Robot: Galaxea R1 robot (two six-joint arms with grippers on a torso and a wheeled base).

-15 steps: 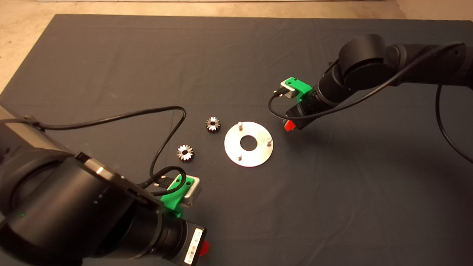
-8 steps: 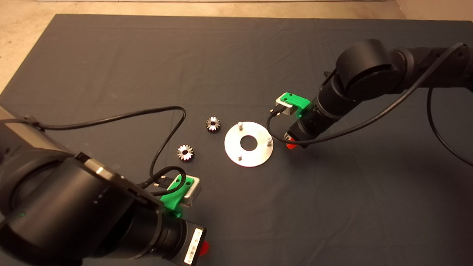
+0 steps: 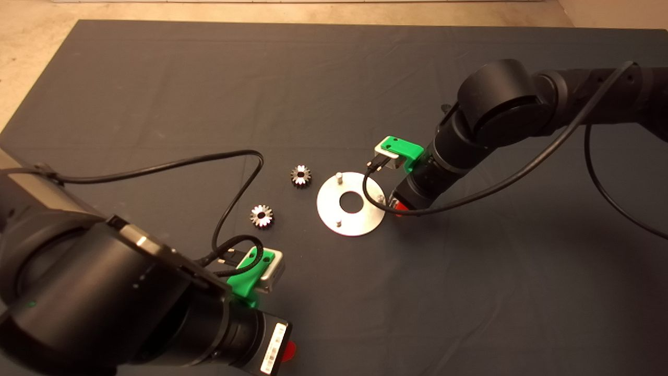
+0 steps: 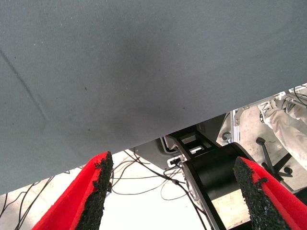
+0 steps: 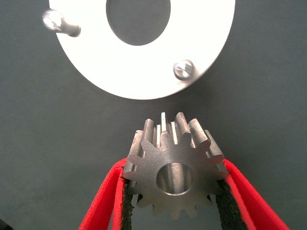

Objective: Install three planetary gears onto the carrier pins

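Mat is matt woven cloth; disc is smooth bright metal; gear is dull machined metal; pads look rough and grainy.

Dark mat, faintly creased, over the table. Pale floor along the mat's far and left edges. Beyond the mat's edge in the left wrist view: loose black cables and a silver frame.

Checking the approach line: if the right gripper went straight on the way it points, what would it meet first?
Probably the mat just beside the disc, below the held gear in the right gripper; depth is unclear.
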